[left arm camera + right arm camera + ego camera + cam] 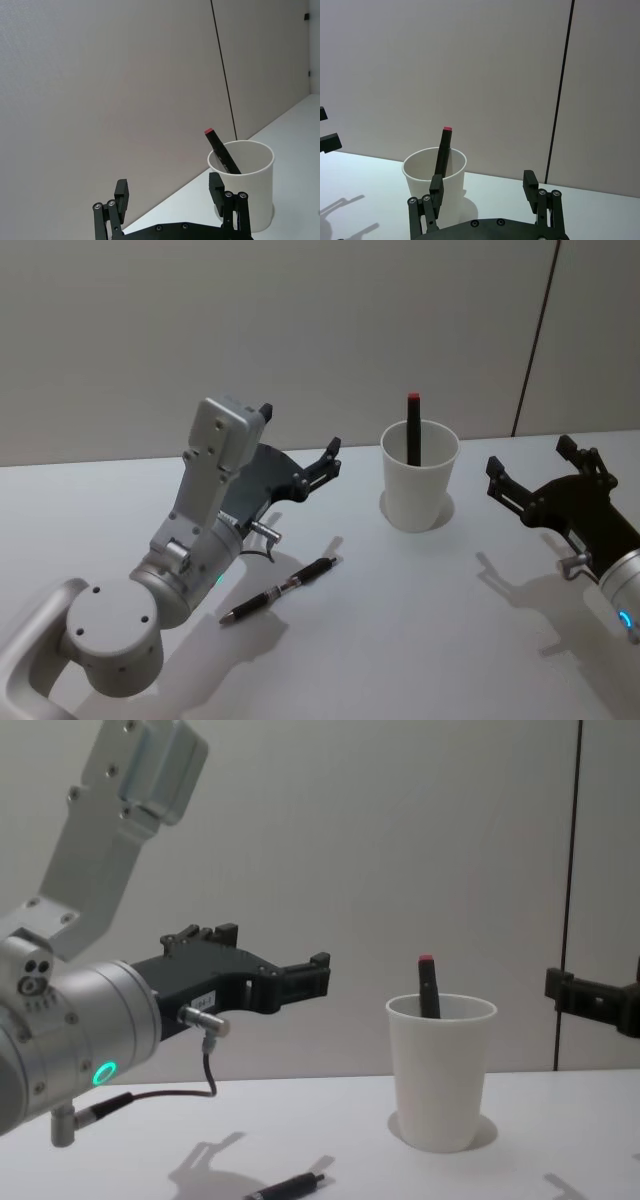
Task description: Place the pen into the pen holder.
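A black pen (280,590) with silver trim lies flat on the white table, in front of and to the left of the pen holder; its end also shows (290,1187). The pen holder (418,480) is a white paper cup standing upright, with a black red-capped marker (412,430) leaning inside it. My left gripper (300,430) hovers open and empty above the table, behind the pen and left of the cup (247,190). My right gripper (530,455) is held open and empty to the right of the cup (420,175). Neither gripper touches anything.
A plain grey wall with a dark vertical seam (535,335) runs behind the table. The white table (400,640) spreads in front of the cup and between the two arms. The left arm's grey wrist and elbow (150,600) sit over the near left.
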`<control>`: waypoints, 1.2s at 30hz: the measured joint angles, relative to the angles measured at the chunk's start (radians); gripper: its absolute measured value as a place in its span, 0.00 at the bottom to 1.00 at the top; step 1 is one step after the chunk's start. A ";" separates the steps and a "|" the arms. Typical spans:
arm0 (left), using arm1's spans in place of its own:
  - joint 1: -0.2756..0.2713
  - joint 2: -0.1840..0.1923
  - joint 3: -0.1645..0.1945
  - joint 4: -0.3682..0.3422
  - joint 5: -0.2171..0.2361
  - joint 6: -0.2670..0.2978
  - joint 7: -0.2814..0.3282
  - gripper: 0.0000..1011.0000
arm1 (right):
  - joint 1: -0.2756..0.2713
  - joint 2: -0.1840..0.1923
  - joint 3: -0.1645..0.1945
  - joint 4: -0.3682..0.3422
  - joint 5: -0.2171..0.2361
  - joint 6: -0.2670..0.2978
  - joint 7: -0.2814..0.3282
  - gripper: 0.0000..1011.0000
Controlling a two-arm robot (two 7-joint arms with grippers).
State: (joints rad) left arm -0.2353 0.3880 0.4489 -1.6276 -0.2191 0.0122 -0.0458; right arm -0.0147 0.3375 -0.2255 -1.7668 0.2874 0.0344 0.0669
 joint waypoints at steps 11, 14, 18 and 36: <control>0.025 0.054 -0.029 -0.035 -0.068 0.006 -0.094 0.99 | 0.000 0.000 0.000 0.000 0.000 0.000 0.000 0.99; 0.036 0.074 -0.038 -0.048 -0.086 0.011 -0.109 0.99 | 0.000 0.000 0.000 0.000 0.000 0.000 0.000 0.99; 0.054 0.102 -0.051 -0.069 -0.112 0.023 -0.127 0.99 | 0.000 0.000 0.000 0.000 0.000 0.000 0.000 0.99; 0.127 0.229 -0.098 -0.168 -0.219 0.157 -0.217 0.99 | 0.000 0.000 0.000 0.000 0.000 0.000 0.000 0.99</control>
State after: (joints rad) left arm -0.1087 0.6171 0.3510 -1.7954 -0.4380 0.1697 -0.2631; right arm -0.0146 0.3375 -0.2258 -1.7667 0.2873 0.0339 0.0668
